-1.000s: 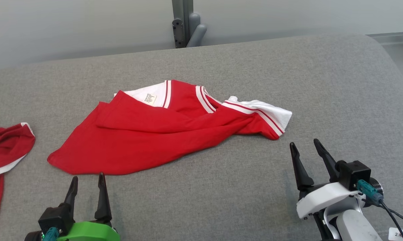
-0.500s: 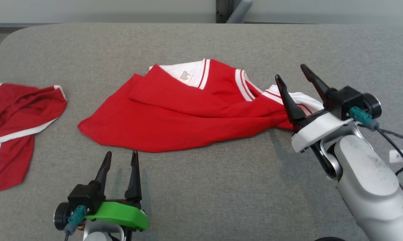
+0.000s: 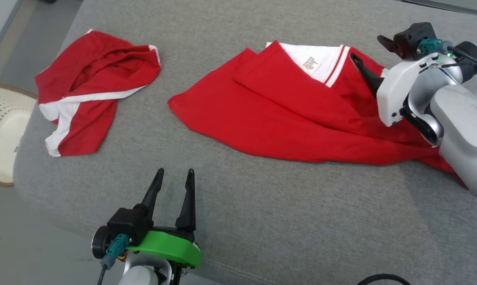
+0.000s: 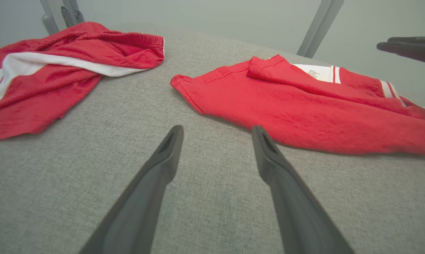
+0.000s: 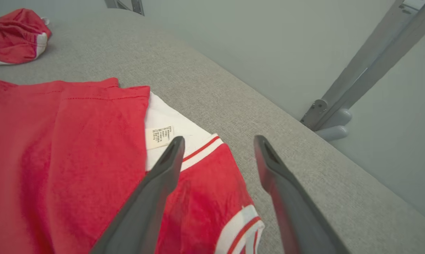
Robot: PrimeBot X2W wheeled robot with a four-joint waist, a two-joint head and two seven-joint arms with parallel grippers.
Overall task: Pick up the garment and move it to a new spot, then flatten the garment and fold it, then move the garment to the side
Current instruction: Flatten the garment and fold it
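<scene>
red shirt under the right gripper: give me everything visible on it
The red shirt looks like soft knit, with a white inner panel carrying a sewn label and white-and-red striped trim at the neck and a sleeve. It lies rumpled on the grey padded surface, one layer folded diagonally over another, a hem corner pointing to the robot's left. The open right gripper is poised over its collar end; whether they touch cannot be told.

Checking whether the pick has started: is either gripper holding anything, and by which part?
Nothing is held. The right gripper is open over the shirt near its collar; the left gripper is open over bare cushion.
</scene>
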